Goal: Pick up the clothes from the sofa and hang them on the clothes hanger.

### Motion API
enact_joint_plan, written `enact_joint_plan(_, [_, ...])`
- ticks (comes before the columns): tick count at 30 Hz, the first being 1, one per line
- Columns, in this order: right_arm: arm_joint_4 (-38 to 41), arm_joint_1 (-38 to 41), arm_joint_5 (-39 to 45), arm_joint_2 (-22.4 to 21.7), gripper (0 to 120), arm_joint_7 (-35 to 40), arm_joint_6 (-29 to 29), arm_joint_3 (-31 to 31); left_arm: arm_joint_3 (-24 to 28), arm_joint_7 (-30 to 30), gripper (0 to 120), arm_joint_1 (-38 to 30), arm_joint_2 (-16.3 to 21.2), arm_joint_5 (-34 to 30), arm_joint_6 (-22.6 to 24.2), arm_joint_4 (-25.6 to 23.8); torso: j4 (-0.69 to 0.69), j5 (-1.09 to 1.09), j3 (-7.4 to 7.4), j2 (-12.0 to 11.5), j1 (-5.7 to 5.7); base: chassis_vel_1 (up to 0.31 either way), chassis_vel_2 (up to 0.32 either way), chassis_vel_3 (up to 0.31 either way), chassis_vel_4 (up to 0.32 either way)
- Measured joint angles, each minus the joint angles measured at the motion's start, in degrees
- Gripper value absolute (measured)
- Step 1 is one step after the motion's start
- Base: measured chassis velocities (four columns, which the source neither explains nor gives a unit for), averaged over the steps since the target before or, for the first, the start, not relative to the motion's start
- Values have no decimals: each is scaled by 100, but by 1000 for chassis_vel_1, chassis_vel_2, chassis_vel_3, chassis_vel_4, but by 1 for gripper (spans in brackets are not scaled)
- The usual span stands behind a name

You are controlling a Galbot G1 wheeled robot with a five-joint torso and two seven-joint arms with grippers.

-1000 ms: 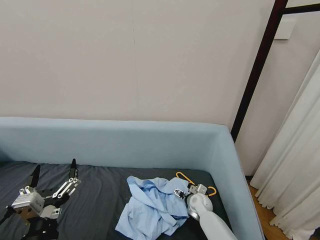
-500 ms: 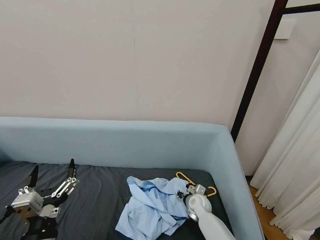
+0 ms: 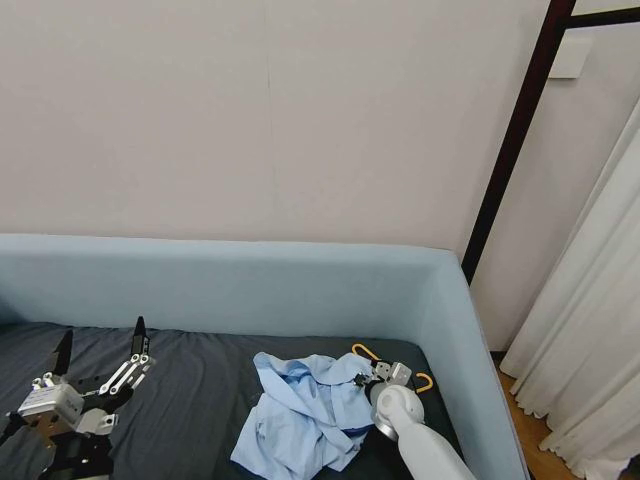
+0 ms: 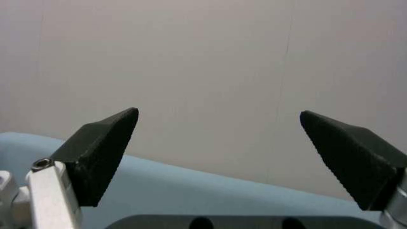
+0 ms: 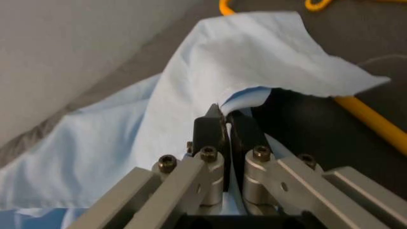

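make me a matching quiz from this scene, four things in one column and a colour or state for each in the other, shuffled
Things
1. shirt
2. hanger
3. left gripper
4. right gripper

Colour or state
a. open, holding nothing
b. yellow, lying on the sofa beside the cloth
c. shut on a fold of cloth
d. light blue, crumpled

Pairs: 1-d, 2-b, 3-a, 4-c
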Motion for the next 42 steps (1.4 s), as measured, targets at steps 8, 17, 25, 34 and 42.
enact_joint_plan(8, [933,-89,303,-627,0,-121,584,-322,-4,-44,100,-69,14,-67,-4,16,1,1,0,0,0,0,0,0,0])
enact_joint_plan(17, [2912,652,1142,-1997,0,-730,1358,-1108,-74,-93,100,-158,49,-212,-7,18,0,0,0,0,-1,0,0,0,0])
enact_joint_plan(25, [3084,2180,1551,-2661,0,-1497,1744,-1680,-143,-112,100,-275,102,-342,-10,96,1,-2,0,0,-1,0,0,0,0])
enact_joint_plan(34, [2726,1293,-52,-2897,0,-2539,2063,-2203,-250,-151,100,-311,229,-410,-74,264,-1,2,0,0,0,0,0,0,0])
enact_joint_plan(42, [2245,-427,-1570,-2318,0,-3080,2465,-2677,-328,-163,100,-355,320,-403,-2,437,-1,0,0,0,-1,0,0,0,0])
